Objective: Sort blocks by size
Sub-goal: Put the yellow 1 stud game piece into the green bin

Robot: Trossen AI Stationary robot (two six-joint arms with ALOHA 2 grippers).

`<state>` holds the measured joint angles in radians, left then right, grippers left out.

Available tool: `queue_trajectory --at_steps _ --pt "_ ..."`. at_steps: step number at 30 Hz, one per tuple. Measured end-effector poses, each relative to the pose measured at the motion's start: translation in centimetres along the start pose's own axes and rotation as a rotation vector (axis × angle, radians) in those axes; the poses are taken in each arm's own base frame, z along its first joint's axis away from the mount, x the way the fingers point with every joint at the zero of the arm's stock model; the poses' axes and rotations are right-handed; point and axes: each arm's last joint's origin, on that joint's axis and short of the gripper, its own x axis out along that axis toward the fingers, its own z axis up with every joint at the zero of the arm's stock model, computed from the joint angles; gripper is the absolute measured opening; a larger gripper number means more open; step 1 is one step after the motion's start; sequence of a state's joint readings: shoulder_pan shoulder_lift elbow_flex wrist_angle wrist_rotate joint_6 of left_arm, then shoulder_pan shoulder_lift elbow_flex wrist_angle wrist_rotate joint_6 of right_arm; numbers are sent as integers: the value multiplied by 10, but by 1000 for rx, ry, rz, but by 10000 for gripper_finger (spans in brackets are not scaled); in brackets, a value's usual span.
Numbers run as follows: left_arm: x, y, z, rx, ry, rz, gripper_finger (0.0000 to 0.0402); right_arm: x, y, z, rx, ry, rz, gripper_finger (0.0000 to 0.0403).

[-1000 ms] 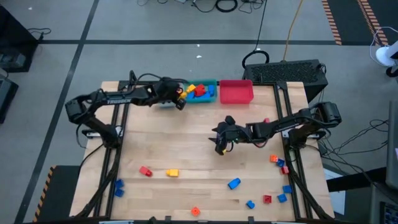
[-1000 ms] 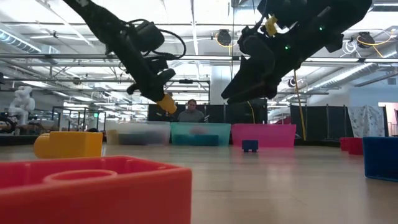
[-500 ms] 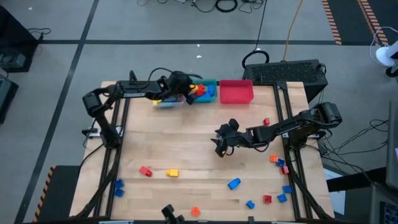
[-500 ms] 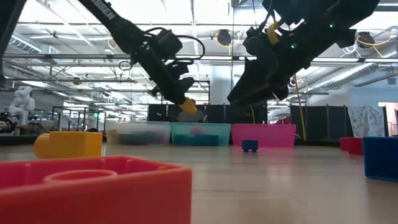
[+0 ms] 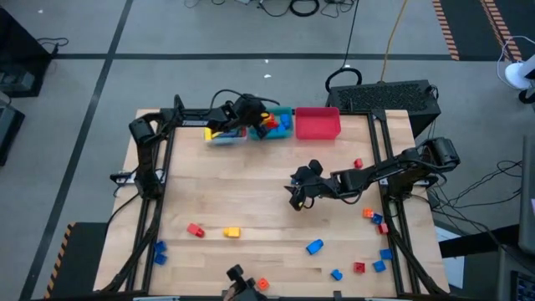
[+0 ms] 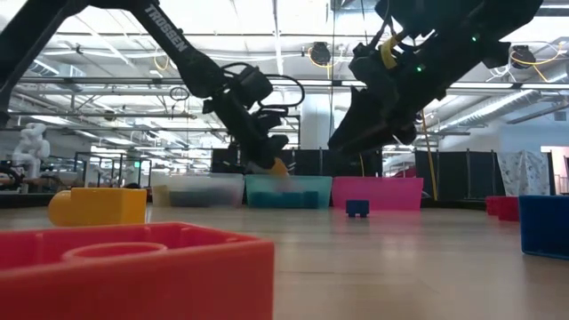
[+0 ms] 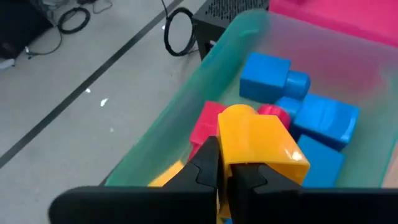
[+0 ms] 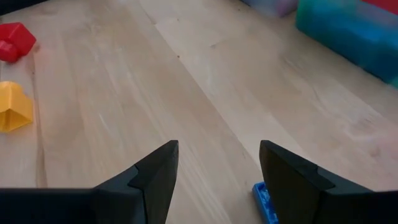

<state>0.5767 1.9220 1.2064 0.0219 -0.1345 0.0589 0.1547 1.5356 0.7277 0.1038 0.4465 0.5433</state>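
We see the left pincer (image 7: 227,171) clamped on a yellow brick (image 7: 261,140), directly above the teal bin (image 7: 186,134); the right pincer (image 8: 214,165) hangs wide over the surface (image 8: 205,81).

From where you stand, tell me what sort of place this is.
Probably a robotics lab in a large industrial hall. The low view shows high ceiling trusses with strip lights and a white humanoid figure across the room. From above, the pale wooden work table stands on grey concrete floor with loose cables.

Large open lab hall, exposed ceiling trusses (image 6: 284,84) and strip lights, taped concrete floor (image 5: 100,50), floor cables (image 5: 305,7)
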Motion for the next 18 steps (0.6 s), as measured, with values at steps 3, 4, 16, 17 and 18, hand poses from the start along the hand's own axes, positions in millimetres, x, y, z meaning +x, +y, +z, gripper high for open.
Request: queue_trajectory --at_steps 3,4,16,17,18 --pt "0 2 1 -5 -12 5 40 -1 0 -2 11 18 -6 210" --pt "0 3 1 -5 -11 6 53 -1 1 -3 12 21 -5 210" --pt "-1 3 2 5 -9 8 183 -3 4 -5 24 19 -1 210" --pt "-2 3 2 5 -8 8 184 -3 4 -5 24 18 0 210" --pt "-2 3 2 5 -11 12 184 -3 4 -4 26 15 2 210"
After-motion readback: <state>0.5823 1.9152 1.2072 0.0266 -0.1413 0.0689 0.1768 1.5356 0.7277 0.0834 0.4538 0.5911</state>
